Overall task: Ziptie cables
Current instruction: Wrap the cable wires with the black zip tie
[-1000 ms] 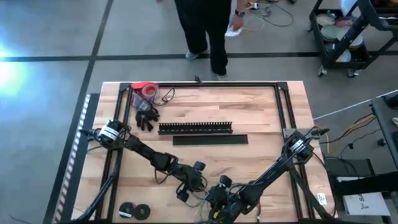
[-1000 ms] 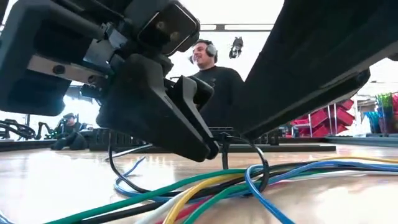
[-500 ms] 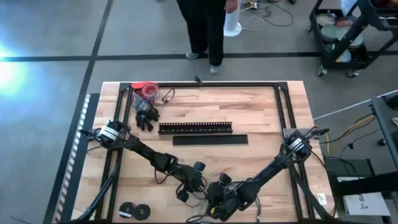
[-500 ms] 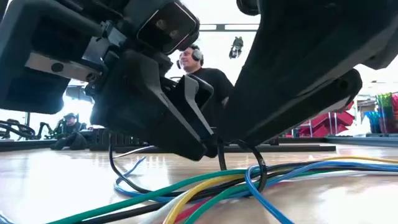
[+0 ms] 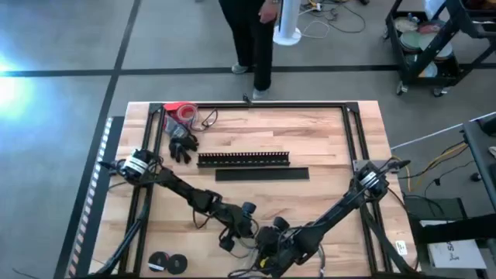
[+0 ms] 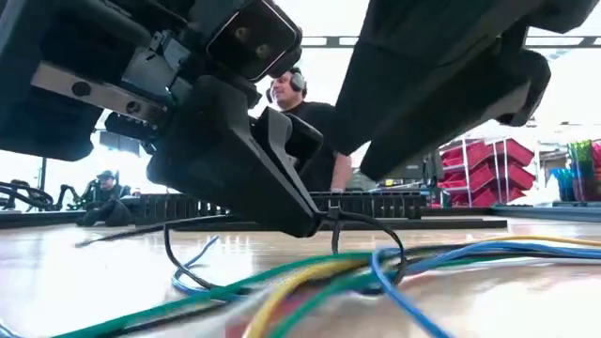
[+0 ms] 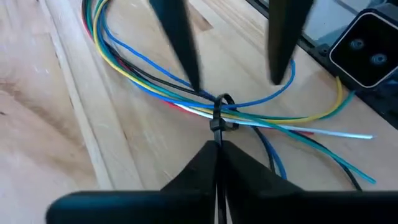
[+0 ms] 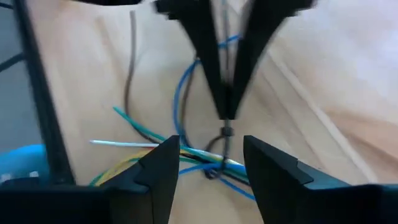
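- The wooden desk (image 5: 325, 147) is the biggest thing, and it has a black frame around its edge.
- A person (image 5: 252, 39) stands on the floor past the far edge of the desk.
- A long black bar with comb slots (image 5: 243, 159) lies across the middle of the desk.
- A flat black strip (image 5: 262, 173) lies just beside the comb bar, on the side closer to the arms.
- A black glove (image 5: 182, 145) lies near the left end of the comb bar.
- A red roll (image 5: 181, 111) sits past the glove, near the far left corner of the desk.
- Two black rolls (image 5: 167, 263) sit by the near edge of the desk, left of the arms.
- The cables (image 7: 186, 93) lie on the desk at its near edge, far from the comb bar. They are blue, yellow, green, black, red and white.
- A black zip tie (image 7: 219, 118) is looped around the cables where they cross.
- The left gripper (image 7: 216, 149) is low over the cables. Its fingers are pressed together on the tail of the zip tie.
- The right gripper (image 8: 210, 163) hangs just above the cables, facing the left gripper. Its fingers are apart, one on each side of the zip tie, and hold nothing.
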You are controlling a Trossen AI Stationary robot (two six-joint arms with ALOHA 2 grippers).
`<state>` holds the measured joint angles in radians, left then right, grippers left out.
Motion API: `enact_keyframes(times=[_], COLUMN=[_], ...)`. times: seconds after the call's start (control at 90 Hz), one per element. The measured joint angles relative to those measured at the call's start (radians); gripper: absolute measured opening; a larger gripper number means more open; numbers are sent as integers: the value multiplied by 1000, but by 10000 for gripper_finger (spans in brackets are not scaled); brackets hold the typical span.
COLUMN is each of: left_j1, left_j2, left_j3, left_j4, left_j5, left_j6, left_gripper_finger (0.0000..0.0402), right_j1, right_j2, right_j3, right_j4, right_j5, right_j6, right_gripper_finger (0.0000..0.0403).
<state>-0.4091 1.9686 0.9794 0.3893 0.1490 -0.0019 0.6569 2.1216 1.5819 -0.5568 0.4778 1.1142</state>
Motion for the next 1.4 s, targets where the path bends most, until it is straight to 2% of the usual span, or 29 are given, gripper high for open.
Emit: enact_keyframes(times=[0.244, 0.433, 0.589, 0.811, 0.956, 1.111, 1.4], left_j1=[-10, -11, -9, -6, 22, 50, 15], left_j2=[0, 0, -7, -23, -23, -30, -127], left_j3=[0, 0, 3, 58, 100, 114, 74], left_j4=[-2, -8, -28, -156, -238, -327, -410], left_j5=[-10, -9, -8, 20, 40, 82, 96], left_j6=[24, 44, 15, -7, -7, -6, -46], left_gripper_finger=[0, 6, 42, 122, 160, 185, 203], right_j1=[-53, -67, -66, -64, -56, -54, -109], right_j2=[5, -5, -6, -6, -6, 8, 29], right_j3=[6, 6, 6, 6, 6, 6, -4], right_j4=[-7, -11, -13, -14, -14, -13, 9], right_j5=[-129, -151, -174, -172, -171, -173, -286], right_j6=[46, 23, 10, -16, -14, 1, -51], right_gripper_finger=[166, 176, 180, 181, 181, 181, 181])
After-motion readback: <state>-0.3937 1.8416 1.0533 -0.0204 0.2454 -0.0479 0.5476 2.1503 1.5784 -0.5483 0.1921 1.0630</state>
